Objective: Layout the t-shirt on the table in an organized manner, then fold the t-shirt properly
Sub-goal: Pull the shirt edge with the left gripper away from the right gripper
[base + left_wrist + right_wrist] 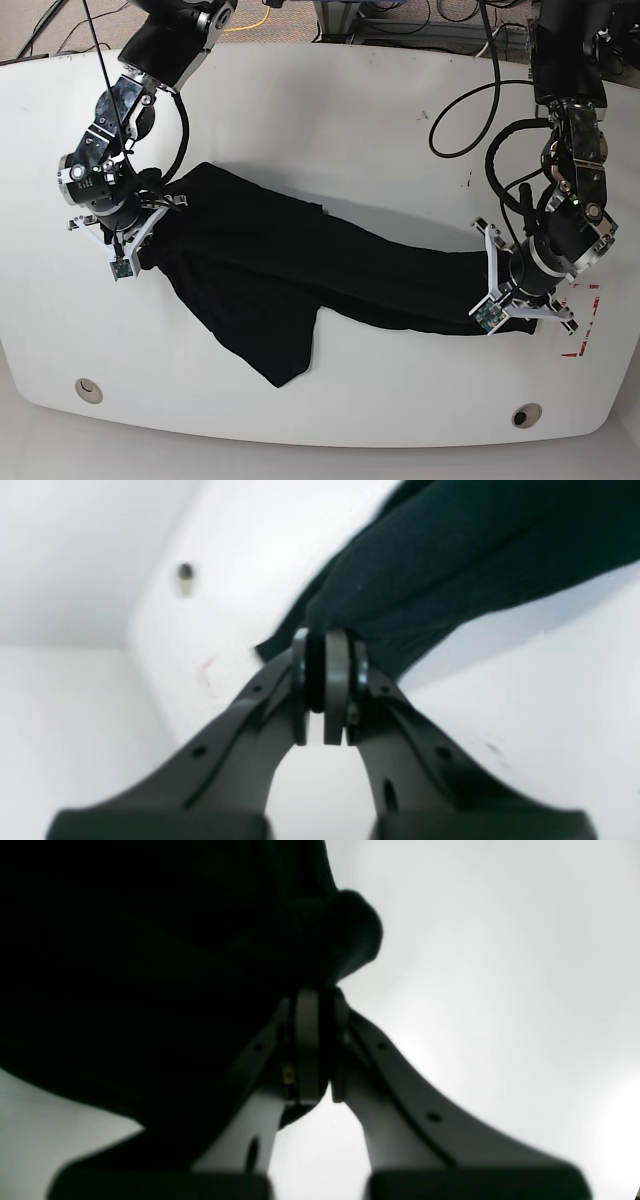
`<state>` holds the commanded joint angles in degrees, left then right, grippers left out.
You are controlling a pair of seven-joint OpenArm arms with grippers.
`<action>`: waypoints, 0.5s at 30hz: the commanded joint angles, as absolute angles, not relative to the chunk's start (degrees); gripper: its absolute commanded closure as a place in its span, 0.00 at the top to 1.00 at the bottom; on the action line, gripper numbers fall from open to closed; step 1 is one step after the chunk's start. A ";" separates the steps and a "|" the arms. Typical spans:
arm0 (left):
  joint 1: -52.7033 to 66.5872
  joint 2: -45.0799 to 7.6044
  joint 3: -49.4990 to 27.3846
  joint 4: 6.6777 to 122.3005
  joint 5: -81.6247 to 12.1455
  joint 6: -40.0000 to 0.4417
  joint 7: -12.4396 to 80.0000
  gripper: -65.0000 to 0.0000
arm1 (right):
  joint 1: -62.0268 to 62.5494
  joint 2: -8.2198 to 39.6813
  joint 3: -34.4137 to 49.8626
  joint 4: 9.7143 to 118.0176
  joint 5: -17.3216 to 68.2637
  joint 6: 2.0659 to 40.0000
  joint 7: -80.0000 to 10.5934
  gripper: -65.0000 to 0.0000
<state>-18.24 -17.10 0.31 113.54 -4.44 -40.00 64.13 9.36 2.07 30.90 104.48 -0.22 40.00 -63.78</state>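
Black, soft and wrinkled, the plain short-sleeved cloth t-shirt [300,280] lay stretched in a long band across the middle of the big white smooth counter [330,130], running from our right tool [143,240] at the base view's left to our left tool [517,300] at that view's right. We saw one loose flap of the cloth hanging toward the near edge, ending in a point just left of centre. In the left wrist view our left tool [327,680] had its jaws drawn together on a bunched edge of the t-shirt [450,570], the fabric rising away from the pads over the white counter [525,705]. A small round hole [185,572] showed in the surface beyond. In the right wrist view our right tool [317,1050] was likewise closed on the t-shirt [150,965], which filled the left of that picture as a dark mass. Two round holes [88,389] sat near the counter's near edge, and red tape marks [585,320] lay just beside the left tool.
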 joint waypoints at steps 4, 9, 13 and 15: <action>-18.42 -16.84 0.31 113.54 -0.13 -40.00 61.49 0.10 | 9.10 2.15 30.90 104.48 -0.22 40.00 -63.78 0.04; -18.51 -16.92 0.31 113.54 0.84 -40.00 61.49 0.37 | 8.92 2.24 30.90 104.48 -0.22 40.00 -63.78 0.04; -18.51 -17.10 0.04 113.63 0.75 -40.00 61.49 0.55 | 8.92 2.33 30.90 104.48 -0.22 40.00 -63.78 0.04; -18.51 -17.19 0.04 113.71 0.57 -40.00 61.49 0.56 | 8.92 2.33 30.90 104.48 -0.22 40.00 -63.78 0.04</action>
<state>-18.51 -17.19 0.04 113.71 0.57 -40.00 61.49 8.92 2.33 30.90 104.48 -0.22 40.00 -63.78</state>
